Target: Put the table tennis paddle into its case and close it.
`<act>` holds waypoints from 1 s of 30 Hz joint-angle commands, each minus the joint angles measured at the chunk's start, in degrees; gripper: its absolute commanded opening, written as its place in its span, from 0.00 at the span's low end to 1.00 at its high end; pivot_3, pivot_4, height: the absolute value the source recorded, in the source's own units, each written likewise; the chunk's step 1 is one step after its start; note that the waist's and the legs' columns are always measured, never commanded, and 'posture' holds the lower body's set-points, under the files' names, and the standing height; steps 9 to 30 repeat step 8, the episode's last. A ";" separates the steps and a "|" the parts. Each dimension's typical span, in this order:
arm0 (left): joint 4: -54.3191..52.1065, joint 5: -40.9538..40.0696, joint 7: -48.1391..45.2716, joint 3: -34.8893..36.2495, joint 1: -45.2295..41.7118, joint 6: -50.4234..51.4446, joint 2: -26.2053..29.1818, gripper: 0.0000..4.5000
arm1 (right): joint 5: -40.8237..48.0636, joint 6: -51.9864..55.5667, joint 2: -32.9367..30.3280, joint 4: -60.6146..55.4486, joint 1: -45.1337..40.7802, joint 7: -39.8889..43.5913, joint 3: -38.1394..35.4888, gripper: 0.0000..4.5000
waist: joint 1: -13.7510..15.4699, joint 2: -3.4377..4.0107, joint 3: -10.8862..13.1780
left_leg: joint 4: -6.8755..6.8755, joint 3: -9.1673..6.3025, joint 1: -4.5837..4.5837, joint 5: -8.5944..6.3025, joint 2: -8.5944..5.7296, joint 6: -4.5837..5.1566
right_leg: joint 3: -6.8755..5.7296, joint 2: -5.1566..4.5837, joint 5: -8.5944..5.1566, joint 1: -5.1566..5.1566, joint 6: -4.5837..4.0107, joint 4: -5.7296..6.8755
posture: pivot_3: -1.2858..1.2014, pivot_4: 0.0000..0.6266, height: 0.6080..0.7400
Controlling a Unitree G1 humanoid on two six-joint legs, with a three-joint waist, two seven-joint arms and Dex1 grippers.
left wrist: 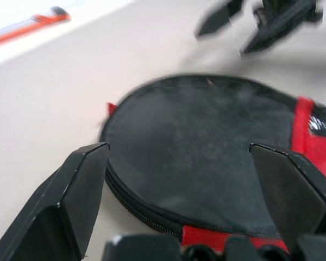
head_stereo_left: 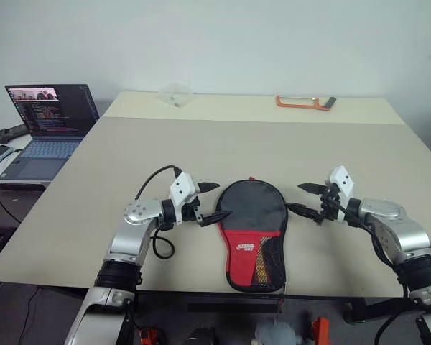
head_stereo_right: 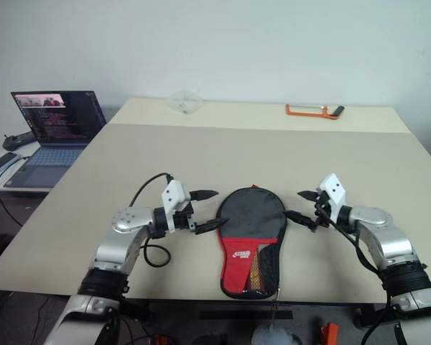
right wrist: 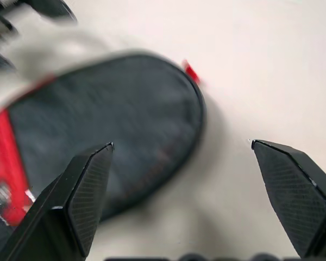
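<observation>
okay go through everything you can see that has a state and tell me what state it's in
case: flat on the table, looks zipped shut, untouched
left claw: open, beside the case, holding nothing
right claw: open, beside the case, holding nothing
laptop: lid up, screen lit

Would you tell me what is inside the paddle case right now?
That can only partly be seen: the case lies flat on the table, and its black fabric covers the rest of whatever it holds. Something yellowish shows through the mesh pocket. No paddle lies on the table.

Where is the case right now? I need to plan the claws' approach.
In the head views the case lies flat near the table's front edge, between the open left claw and open right claw.
</observation>
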 commanded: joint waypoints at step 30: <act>-0.30 -1.69 4.17 -0.90 -1.46 1.69 -2.20 1.00 | -2.87 0.72 0.63 -6.95 1.17 1.56 -5.35 0.99 | -0.38 0.15 0.04 | 0.04 0.19 0.01 0.04 0.01 -0.06 | 0.15 -0.03 -0.02 -0.30 -0.06 0.51 | 0.52 0.24 1.00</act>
